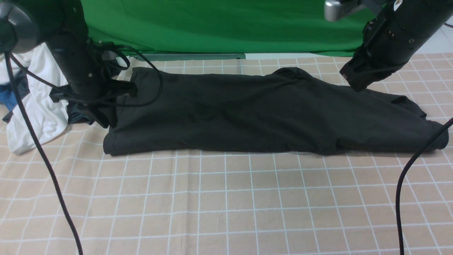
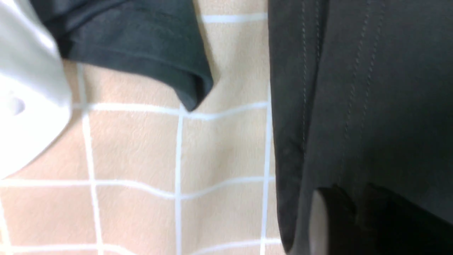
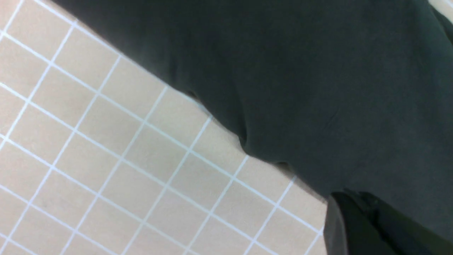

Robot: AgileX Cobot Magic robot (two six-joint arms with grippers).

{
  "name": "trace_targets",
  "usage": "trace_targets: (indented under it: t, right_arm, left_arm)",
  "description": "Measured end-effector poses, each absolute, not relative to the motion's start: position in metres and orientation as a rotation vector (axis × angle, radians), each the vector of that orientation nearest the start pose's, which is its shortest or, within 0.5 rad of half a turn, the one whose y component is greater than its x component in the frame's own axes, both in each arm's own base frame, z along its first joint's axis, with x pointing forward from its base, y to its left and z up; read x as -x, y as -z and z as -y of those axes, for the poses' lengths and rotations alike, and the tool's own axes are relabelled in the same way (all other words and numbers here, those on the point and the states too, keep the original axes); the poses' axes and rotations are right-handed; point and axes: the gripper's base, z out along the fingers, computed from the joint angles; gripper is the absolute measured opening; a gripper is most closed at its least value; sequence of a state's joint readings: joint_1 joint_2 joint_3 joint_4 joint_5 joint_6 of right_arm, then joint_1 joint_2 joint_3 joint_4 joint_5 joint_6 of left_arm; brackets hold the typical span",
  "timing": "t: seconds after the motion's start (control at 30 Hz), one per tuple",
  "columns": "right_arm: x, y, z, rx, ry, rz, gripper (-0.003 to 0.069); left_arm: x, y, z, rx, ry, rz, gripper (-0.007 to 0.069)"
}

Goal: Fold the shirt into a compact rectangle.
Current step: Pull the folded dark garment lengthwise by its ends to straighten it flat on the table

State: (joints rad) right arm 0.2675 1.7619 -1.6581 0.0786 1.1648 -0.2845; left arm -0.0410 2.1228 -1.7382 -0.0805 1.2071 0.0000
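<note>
The black shirt (image 1: 254,113) lies as a long folded band across the far half of the checked tablecloth (image 1: 226,202). My left gripper (image 1: 106,118) is down at the shirt's left end, mostly hidden by its own arm. In the left wrist view its dark fingertips (image 2: 332,212) hover just above the stitched hem of the shirt (image 2: 371,106), with only a thin slit between them. My right gripper (image 1: 355,83) hangs well above the shirt near the right end. Its jaws (image 3: 352,194) are shut, and no cloth is pinched.
A white garment (image 1: 35,106) and a smaller dark grey one (image 2: 141,46) lie bunched past the shirt's left end, with blue cloth (image 1: 9,99) behind. Black cables (image 1: 35,141) (image 1: 417,159) hang over both front sides. A green backdrop (image 1: 219,24) closes the far edge.
</note>
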Motion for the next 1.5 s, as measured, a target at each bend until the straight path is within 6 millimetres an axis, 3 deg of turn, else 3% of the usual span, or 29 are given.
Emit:
trace_targets:
  t: [0.27,0.43,0.57,0.63,0.8,0.87,1.03,1.17,1.3,1.5]
  right_arm:
    - [-0.363,-0.328,-0.111,0.724,-0.176,-2.622,0.0036]
    - [-0.363,-0.329,-0.112,0.722,-0.192,-2.612,0.0036]
    - [-0.363,-0.329,-0.113,0.732,-0.196,-2.607,0.0036]
    - [-0.363,-0.329,-0.113,0.733,-0.197,-2.606,0.0036]
    - [-0.363,-0.329,-0.113,0.734,-0.199,-2.606,0.0036]
    - [-0.363,-0.329,-0.113,0.733,-0.200,-2.606,0.0036]
    - [-0.363,-0.329,-0.113,0.733,-0.201,-2.606,0.0036]
    - [-0.363,-0.329,-0.113,0.733,-0.201,-2.606,0.0036]
    - [-0.364,-0.329,-0.113,0.731,-0.200,-2.596,0.0036]
    - [-0.365,-0.330,-0.113,0.758,-0.185,-2.570,0.0036]
  left_arm:
    - [-0.436,-0.183,0.026,-0.014,0.136,-3.104,0.0451]
    - [-0.438,-0.169,0.028,0.005,0.178,-3.136,0.0526]
    - [-0.438,-0.165,0.031,0.032,0.240,-3.143,0.0463]
    - [-0.438,-0.165,0.033,0.044,0.272,-3.146,0.0377]
    - [-0.437,-0.166,0.034,0.011,0.286,-3.149,0.0070]
    - [-0.437,-0.169,0.033,-0.004,0.271,-3.143,0.0036]
    - [-0.432,-0.194,0.030,0.008,0.206,-3.093,0.0035]
    - [-0.415,-0.219,0.028,0.082,0.191,-3.061,0.0035]
    - [-0.400,-0.216,0.026,0.108,0.163,-3.102,0.0036]
    - [-0.389,-0.199,0.012,0.141,-0.069,-3.160,0.0036]
